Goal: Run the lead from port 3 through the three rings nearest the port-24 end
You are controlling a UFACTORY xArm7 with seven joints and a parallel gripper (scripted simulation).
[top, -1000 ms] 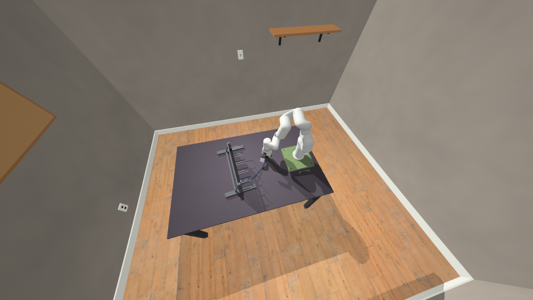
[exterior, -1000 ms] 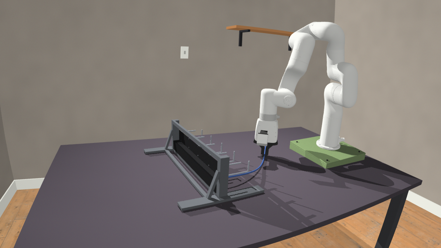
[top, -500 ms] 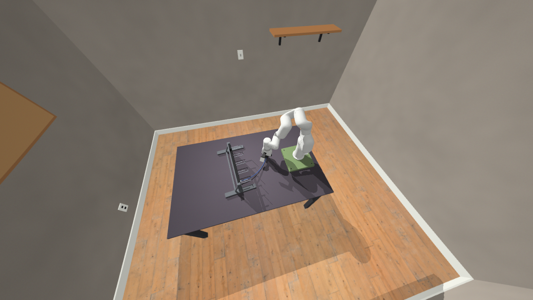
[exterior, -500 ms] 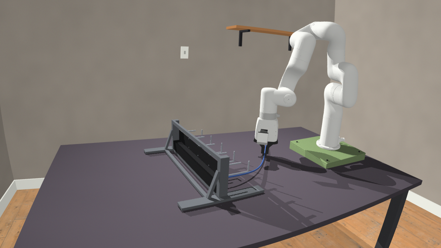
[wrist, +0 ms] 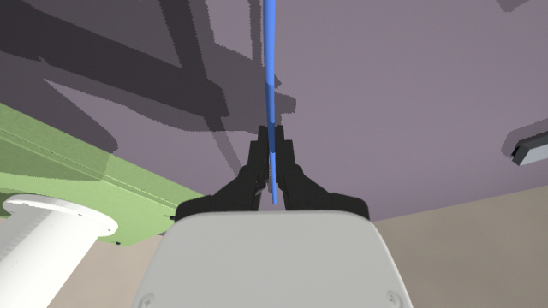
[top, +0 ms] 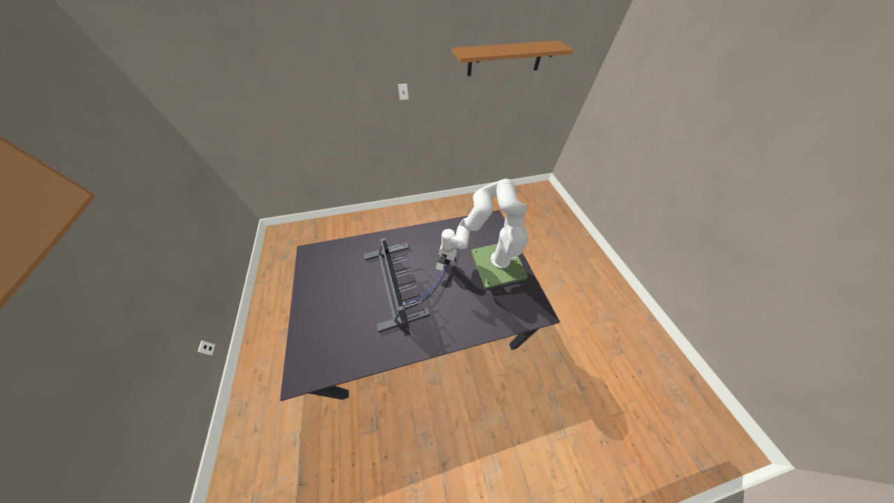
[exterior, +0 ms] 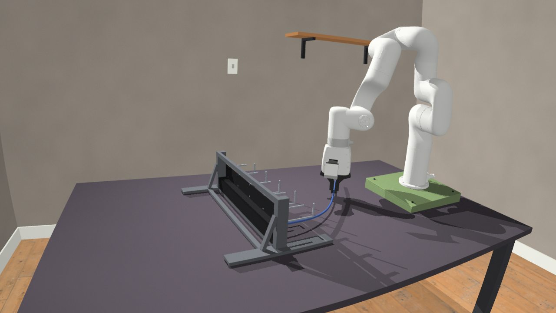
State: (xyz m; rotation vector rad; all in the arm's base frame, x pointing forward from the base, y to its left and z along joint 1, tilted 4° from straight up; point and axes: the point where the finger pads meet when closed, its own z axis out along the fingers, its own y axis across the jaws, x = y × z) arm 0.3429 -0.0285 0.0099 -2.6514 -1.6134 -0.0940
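While the tool (top: 445, 267) (exterior: 333, 191) (wrist: 271, 138) grasps the blue lead (top: 441, 279) (exterior: 329, 206) (wrist: 269, 64), it bows toward the rack (top: 400, 313) (exterior: 281, 225) (wrist: 535, 155) at about eight o'clock in the top view; the far rings (top: 403, 271) (exterior: 266, 175), probably the port-24 end, lie toward ten.

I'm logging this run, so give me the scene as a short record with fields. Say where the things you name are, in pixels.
tool: shut on the blue lead (top: 437, 284) (exterior: 325, 209) (wrist: 269, 43), above the table (top: 337, 300) (exterior: 136, 233) (wrist: 407, 128)
lead_path: curves up from the rack's (top: 388, 325) (exterior: 280, 225) (wrist: 535, 153) near end in the exterior view
rack: upright on the table
base_plate: green (top: 481, 257) (exterior: 381, 183) (wrist: 141, 218), under the arm
lead_in_target_rings: cannot tell
port_numbers: not readable
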